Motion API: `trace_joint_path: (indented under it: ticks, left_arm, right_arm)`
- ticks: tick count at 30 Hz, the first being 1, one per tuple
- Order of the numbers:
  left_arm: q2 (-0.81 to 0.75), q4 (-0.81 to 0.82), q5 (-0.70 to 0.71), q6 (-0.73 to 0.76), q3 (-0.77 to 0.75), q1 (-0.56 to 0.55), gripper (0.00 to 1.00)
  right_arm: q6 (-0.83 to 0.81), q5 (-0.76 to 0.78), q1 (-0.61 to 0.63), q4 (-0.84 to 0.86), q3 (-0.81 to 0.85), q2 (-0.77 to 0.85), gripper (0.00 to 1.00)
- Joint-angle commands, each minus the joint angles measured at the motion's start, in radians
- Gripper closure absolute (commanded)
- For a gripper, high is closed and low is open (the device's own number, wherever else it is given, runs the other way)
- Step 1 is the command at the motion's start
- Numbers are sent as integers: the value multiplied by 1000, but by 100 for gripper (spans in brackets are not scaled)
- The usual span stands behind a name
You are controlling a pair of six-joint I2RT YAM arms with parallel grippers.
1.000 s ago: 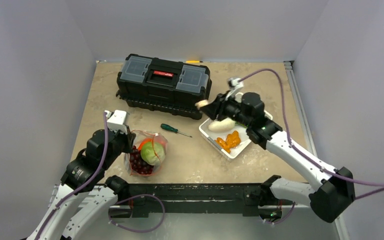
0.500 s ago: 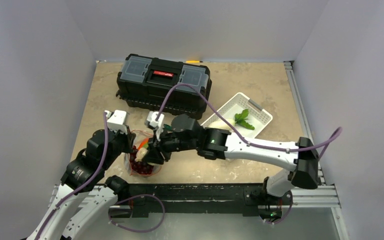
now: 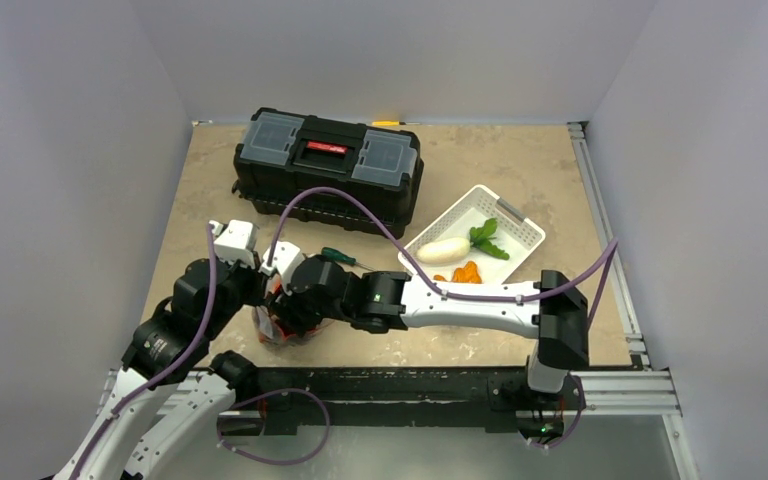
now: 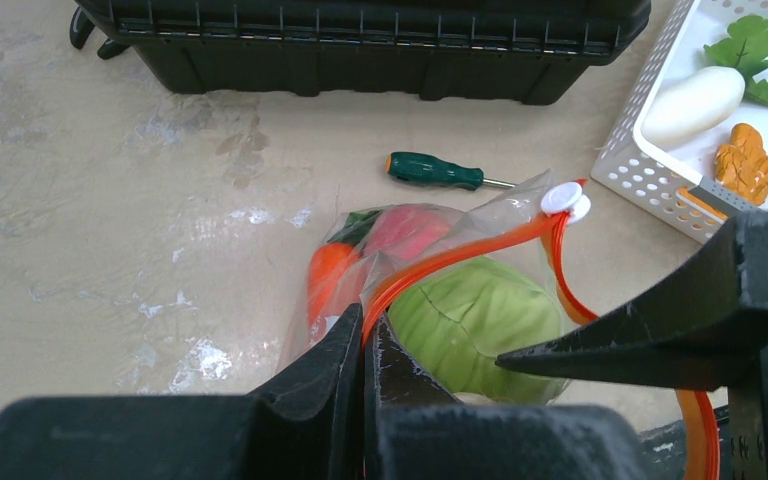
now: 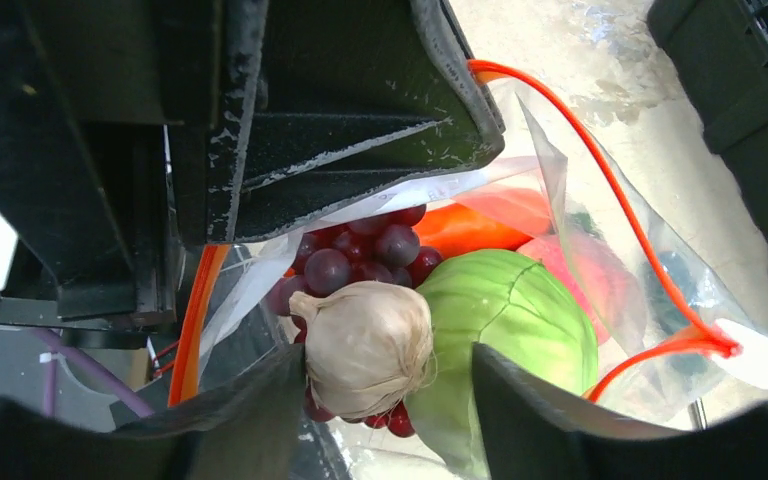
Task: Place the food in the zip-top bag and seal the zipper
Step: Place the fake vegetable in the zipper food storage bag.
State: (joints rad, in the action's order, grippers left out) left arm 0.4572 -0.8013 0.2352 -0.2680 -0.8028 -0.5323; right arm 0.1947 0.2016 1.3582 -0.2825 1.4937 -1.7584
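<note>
Left end effector (image 4: 364, 345) clamped on the zipper (image 4: 460, 255) at the zip-top bag (image 4: 520, 200) mouth, bag on desk (image 4: 110, 200). Right end effector (image 5: 388, 370) is spread over that mouth. Garlic bulb (image 5: 365, 345) sits loose between its fingers, on grapes (image 5: 360, 250) and cabbage (image 5: 520, 320) inside.

From above, the right arm (image 3: 460, 295) covers nearly all of the zip-top bag (image 3: 268, 330). Beyond the bag, the basket (image 4: 640, 175) runs off the left wrist view's right edge, the toolbox (image 4: 360, 50) off its top.

Clear bag (image 4: 516, 204) open, zipper (image 4: 460, 255) unsealed. Inside: cabbage (image 4: 475, 325), carrot (image 4: 326, 280), peach (image 4: 405, 230), grapes (image 5: 360, 250). Garlic (image 5: 368, 345) on top.
</note>
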Motion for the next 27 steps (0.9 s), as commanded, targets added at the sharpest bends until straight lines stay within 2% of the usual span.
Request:
trace_joint_path:
  ticks: [1,6,12,15,17,20,23,27]
  left_arm:
    - [-1,33,9,15,-21,-1,100]
    - [0,34,7,15,-21,-1,100]
    - [0,33,-3,20,-20,0,100]
    - [1,47,-61,39,-13,-1,100]
    - [4,60,-120,51,-8,0,100]
    - [12,89,-237,73,7,-1,100]
    - [38,118,-429,92,17,-1,100]
    - [95,151,-659,93,25,-2,100]
  right_arm:
    - [-22,43,13,-3,34,51,35]
    - [-9,23,13,61,-27,146,24]
    - [28,64,5,179,-168,300,22]
    - [24,15,-35,285,-299,412,21]
    - [23,-58,-92,352,-390,476,18]
    - [9,-284,-216,506,-559,593,15]
    - [-105,-434,-251,743,-798,727,2]
    - [-218,-502,-299,731,-885,831,1]
